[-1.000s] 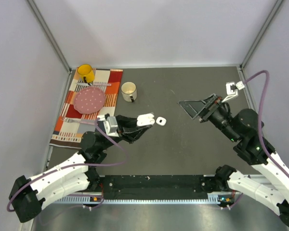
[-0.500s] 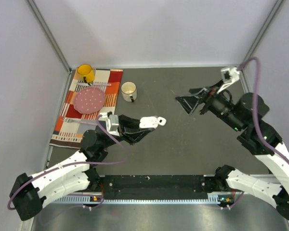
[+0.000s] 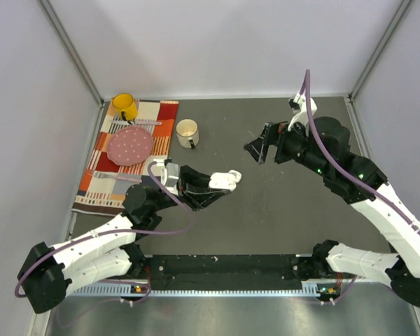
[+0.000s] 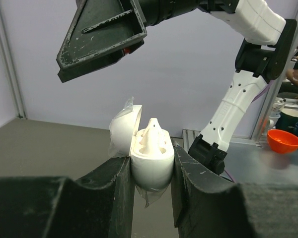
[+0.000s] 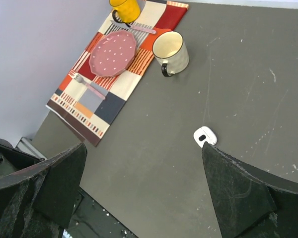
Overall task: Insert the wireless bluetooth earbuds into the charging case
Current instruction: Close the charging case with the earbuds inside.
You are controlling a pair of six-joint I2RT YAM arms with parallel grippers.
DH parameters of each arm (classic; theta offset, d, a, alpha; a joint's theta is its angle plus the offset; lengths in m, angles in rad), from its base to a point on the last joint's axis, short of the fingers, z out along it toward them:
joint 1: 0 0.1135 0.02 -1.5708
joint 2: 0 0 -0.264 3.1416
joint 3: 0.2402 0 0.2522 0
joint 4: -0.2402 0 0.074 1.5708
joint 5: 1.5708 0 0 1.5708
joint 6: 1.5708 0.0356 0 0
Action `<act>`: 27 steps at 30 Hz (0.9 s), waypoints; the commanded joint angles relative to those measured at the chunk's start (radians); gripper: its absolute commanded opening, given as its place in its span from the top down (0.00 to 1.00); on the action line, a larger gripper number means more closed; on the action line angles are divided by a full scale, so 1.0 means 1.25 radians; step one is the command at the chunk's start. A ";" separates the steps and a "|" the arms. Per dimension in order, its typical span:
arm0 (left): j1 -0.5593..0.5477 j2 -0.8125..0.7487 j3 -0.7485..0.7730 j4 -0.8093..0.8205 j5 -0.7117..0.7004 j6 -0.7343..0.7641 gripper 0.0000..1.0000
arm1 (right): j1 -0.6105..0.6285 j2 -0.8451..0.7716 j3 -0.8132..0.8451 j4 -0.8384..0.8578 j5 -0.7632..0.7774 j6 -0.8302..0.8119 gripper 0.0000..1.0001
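Your left tool (image 4: 152, 171) is clamped on the charging case (image 4: 148, 148), which is held up with its lid hinged open. A white pointed piece (image 4: 153, 131) stands in its wells. A second white case (image 5: 205, 136) lies on the desk (image 3: 280, 210). Your right tool (image 3: 259, 147) gapes wide, empty. There are two mugs: the yellow mug (image 3: 124, 106) on the placemat (image 3: 164, 112) and the white mug (image 3: 187, 131) beside it.

We found the placemat (image 3: 126, 157) at the far left of the table (image 3: 280, 210), bearing a plate (image 3: 131, 145), a fork (image 5: 89, 88) nearer us and a mug (image 3: 124, 106) at its far end. A second mug (image 3: 187, 132) stood just right of it. Near mid-table, the charging case (image 4: 151, 158) sat between the fingers of the left gripper (image 3: 220, 185), with another case (image 5: 205, 136) on the table near it and the right gripper (image 3: 260, 147) behind and to the right.
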 commanded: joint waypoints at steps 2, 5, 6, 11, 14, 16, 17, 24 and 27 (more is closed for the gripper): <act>0.002 -0.002 0.024 0.072 0.025 -0.035 1.00 | -0.003 0.004 -0.018 0.057 -0.086 0.048 0.01; 0.002 0.005 0.029 0.080 0.021 -0.038 1.00 | -0.003 0.006 -0.060 0.117 -0.141 0.087 0.01; 0.002 0.009 0.029 0.084 0.020 -0.041 1.00 | -0.003 0.006 -0.071 0.133 -0.154 0.092 0.01; 0.002 0.031 0.038 0.098 0.005 -0.055 1.00 | 0.008 0.019 -0.094 0.165 -0.161 0.098 0.01; 0.002 0.040 0.038 0.103 -0.008 -0.062 1.00 | 0.027 0.035 -0.093 0.164 -0.175 0.076 0.01; 0.002 0.045 0.036 0.110 -0.033 -0.064 1.00 | 0.047 0.040 -0.098 0.156 -0.190 0.065 0.01; 0.002 0.046 0.035 0.114 -0.044 -0.065 1.00 | 0.053 0.040 -0.101 0.153 -0.195 0.051 0.01; 0.005 0.030 0.002 0.127 -0.202 -0.074 1.00 | 0.067 0.009 -0.148 0.114 -0.256 -0.010 0.01; 0.010 0.029 -0.013 0.120 -0.256 -0.092 1.00 | 0.067 -0.032 -0.175 0.116 -0.163 -0.022 0.01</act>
